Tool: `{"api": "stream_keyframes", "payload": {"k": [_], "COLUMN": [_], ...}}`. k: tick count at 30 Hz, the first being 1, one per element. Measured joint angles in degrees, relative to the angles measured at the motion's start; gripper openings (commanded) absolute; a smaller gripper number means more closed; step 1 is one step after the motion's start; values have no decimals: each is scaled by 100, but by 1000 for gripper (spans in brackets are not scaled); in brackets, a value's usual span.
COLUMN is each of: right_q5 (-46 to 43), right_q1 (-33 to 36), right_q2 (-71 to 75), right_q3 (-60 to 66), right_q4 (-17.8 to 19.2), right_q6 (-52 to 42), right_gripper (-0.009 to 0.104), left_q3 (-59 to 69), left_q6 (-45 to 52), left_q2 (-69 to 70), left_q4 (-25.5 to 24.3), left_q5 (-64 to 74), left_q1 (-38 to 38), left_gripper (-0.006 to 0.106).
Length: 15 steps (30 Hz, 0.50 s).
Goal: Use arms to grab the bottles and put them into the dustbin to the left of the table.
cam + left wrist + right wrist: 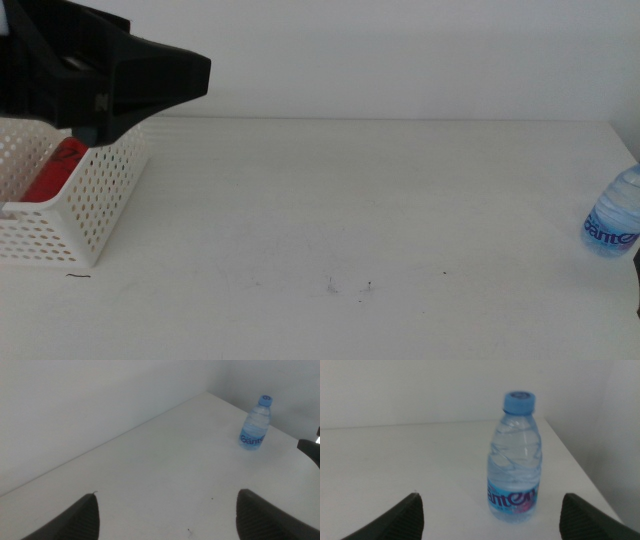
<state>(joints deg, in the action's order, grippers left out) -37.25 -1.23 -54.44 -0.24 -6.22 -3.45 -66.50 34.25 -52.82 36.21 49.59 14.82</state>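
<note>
My left gripper [165,515] hangs above the white perforated plastic dustbin [85,205], jaws wide and empty. A red can [55,170] lies inside that dustbin. The clear blue-capped water bottle [515,457] stands upright far from the dustbin, before my right gripper [490,517], jaws wide.

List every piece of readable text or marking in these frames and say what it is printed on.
"anten": partial dark blue lettering on the light blue label of the water bottle; its first letter is cut off by the bottle's curve, so the full brand cannot be read.
Red object in the dustbin: no legible print.
Black left gripper: a small grey letter-like mark.
</note>
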Motion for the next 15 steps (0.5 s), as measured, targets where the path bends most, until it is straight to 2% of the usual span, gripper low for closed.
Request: {"api": "stream_keyframes", "payload": {"k": [10,15], "right_q5": [-1524,-2115], "right_q1": [0,0], "right_q2": [-1762,-2313], "right_q3": [0,0], "right_q4": [-118,-118], "right_q6": [804,859], "right_gripper": [71,71], "left_q3": [0,0], "left_q6": [0,0], "left_q2": [0,0], "left_q4": [0,0], "left_q5": [-51,-51], "left_q1": [0,0], "left_gripper": [94,94]}}
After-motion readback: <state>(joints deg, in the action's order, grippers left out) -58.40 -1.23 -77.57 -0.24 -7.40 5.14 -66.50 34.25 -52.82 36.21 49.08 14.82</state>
